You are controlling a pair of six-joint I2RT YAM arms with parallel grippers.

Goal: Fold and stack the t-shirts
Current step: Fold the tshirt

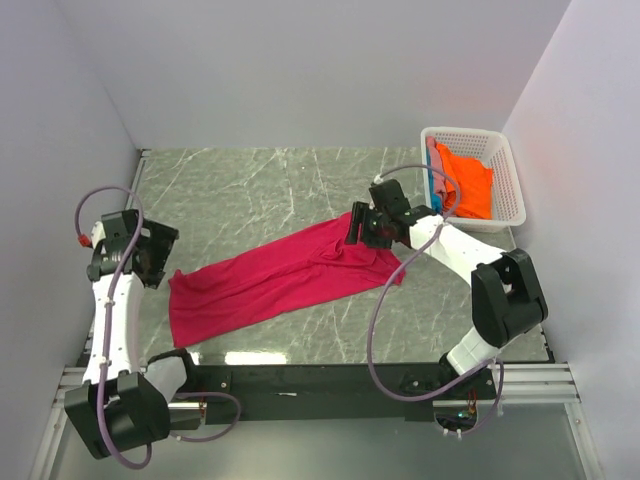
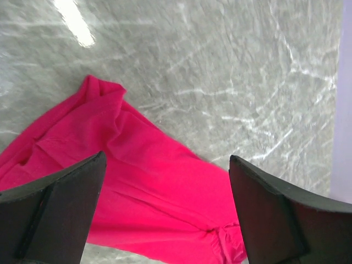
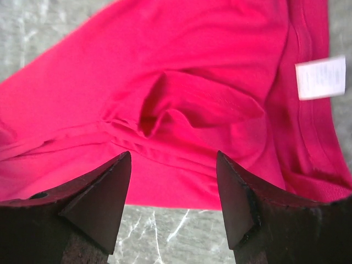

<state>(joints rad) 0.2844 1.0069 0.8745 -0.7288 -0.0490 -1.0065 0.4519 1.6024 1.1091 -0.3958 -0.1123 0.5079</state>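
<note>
- Hovering at the left, the left end effector (image 2: 166,160) hangs released, jaws wide, over the lower-left end of the crimson-pink t-shirt (image 1: 275,280).
- The shirt lies stretched slantwise across the marble table (image 1: 250,190).
- The right end effector (image 3: 173,158), likewise spread apart, is over the shirt's upper-right end, near its white label (image 3: 320,78).
- Far right, an orange t-shirt (image 1: 468,185) lies in the white basket (image 1: 516,195), with blue-teal cloth (image 1: 439,205) beside it.

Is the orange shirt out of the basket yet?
No, it is in: the orange shirt lies bunched inside the white basket at the far right corner of the table.
</note>
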